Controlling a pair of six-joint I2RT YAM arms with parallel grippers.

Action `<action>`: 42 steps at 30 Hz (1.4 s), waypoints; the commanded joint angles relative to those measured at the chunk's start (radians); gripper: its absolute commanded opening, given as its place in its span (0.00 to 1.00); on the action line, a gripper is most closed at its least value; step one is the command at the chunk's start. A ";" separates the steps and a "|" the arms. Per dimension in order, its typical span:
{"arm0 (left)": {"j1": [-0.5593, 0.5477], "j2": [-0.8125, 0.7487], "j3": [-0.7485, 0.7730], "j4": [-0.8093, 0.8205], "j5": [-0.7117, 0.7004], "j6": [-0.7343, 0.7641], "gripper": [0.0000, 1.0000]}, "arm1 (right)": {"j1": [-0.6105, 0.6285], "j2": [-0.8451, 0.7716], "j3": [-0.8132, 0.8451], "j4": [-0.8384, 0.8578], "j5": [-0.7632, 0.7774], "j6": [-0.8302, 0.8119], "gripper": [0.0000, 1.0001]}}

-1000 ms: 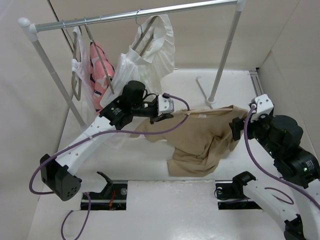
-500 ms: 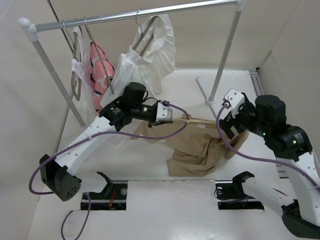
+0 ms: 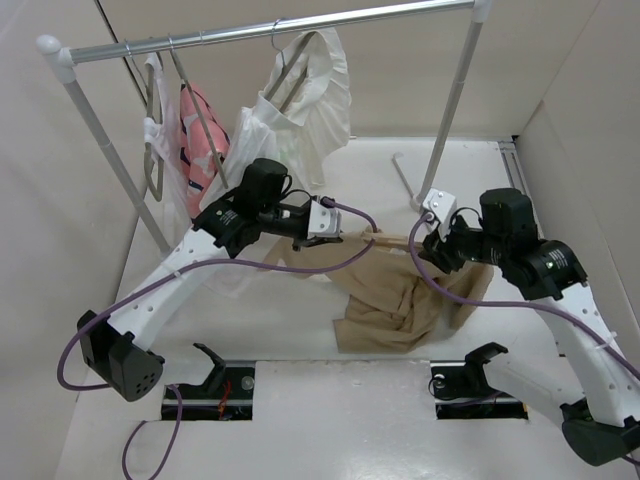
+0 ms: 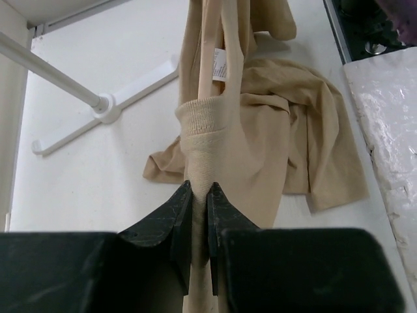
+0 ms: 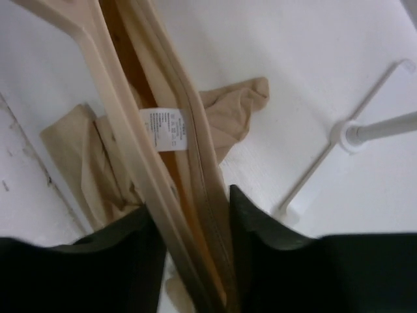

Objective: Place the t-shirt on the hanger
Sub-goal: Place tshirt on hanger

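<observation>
Centre of top view: left gripper (image 3: 340, 228) and right gripper (image 3: 430, 245) face each other, w/ the t-shirt (image 3: 395, 305) strung between them. Neck end is held up off the surface; rest lies heaped on the white table (image 3: 280, 335) at lower centre. A short length of hanger (image 3: 398, 239) shows between the two tools. Jaw state not readable from this angle

Left wrist view settles the left tool: fingers (image 4: 179, 215) clenched on the t-shirt just beyond the ribbed neck band, fabric pinched flat between them. Hanger arm runs to top centre of frame through the neck opening, white label (image 4: 219, 63) beside it

Right wrist view: fingers (image 5: 260, 241) stand either side of hanger arm and collar band, close against both. Merely flanking, not yet clamped. Label sits between hanger arm and collar here

Bkgd, top view only: clothes rail (image 3: 270, 30) across upper frame, carrying white pleated garment (image 3: 300, 100) and pink patterned garment (image 3: 200, 130) at upper left. Rail foot (image 5: 352, 134) appears in both wrist views
</observation>
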 commanded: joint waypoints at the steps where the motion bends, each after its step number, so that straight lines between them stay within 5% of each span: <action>1: -0.003 -0.024 0.051 0.064 0.103 0.009 0.00 | -0.003 -0.022 -0.036 0.234 -0.093 0.071 0.39; 2: -0.003 -0.024 0.051 0.064 0.103 0.009 0.00 | -0.003 -0.022 -0.036 0.251 -0.093 0.071 0.23; 7: 0.006 -0.024 0.028 0.045 0.041 0.022 0.00 | -0.003 -0.044 -0.005 0.219 -0.081 0.082 0.00; 16: 0.188 0.033 -0.001 0.159 -0.009 -0.048 0.00 | -0.003 -0.085 0.114 -0.041 -0.029 0.140 0.00; 25: 0.234 0.045 -0.038 0.245 -0.098 -0.062 0.04 | -0.003 -0.096 0.295 -0.238 0.014 0.194 0.00; 30: 0.255 0.045 -0.038 0.275 -0.069 -0.090 0.24 | -0.003 -0.126 0.317 -0.287 0.013 0.194 0.00; 31: 0.255 0.045 -0.038 0.275 -0.060 -0.090 0.38 | -0.003 -0.127 0.317 -0.287 0.013 0.204 0.00; 35: 0.241 0.045 -0.038 0.275 -0.017 -0.093 0.60 | -0.003 -0.127 0.308 -0.192 -0.073 0.224 0.00; 42: 0.169 0.068 -0.029 0.205 -0.256 -0.054 0.77 | -0.003 -0.127 0.286 -0.036 -0.191 0.267 0.00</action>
